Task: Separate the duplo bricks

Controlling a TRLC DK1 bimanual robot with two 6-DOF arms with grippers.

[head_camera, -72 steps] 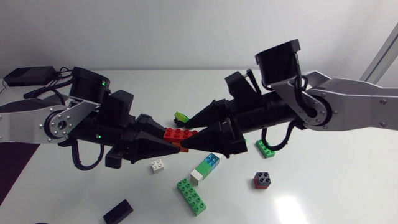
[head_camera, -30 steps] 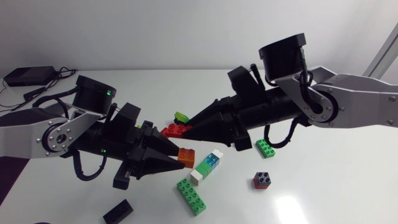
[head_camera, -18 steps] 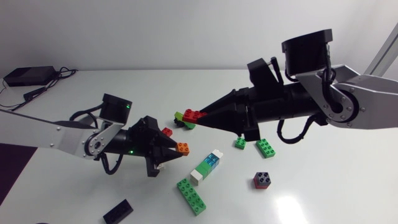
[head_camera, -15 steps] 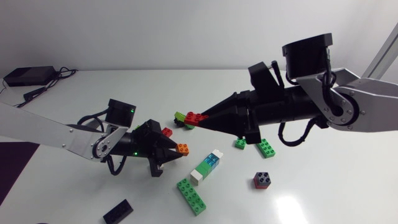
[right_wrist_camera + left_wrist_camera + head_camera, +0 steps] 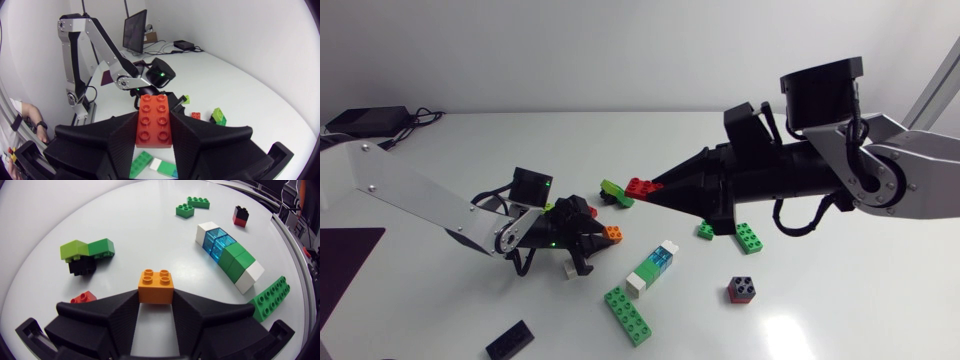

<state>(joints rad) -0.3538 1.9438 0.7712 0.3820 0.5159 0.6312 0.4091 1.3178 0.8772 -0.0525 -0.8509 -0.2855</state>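
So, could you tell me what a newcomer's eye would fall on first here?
Two black grippers face each other near the middle of the table, each shut on one brick: the right gripper holds a red brick, the left gripper an orange brick. Ahead of the left gripper lies a row of white, blue and green bricks, with a long green brick beside it.

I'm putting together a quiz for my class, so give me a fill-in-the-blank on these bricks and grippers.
The square brick in the left gripper is ___. The longer brick in the right gripper is ___. Both ends of the lying brick row are ___.
Missing words: orange, red, white.
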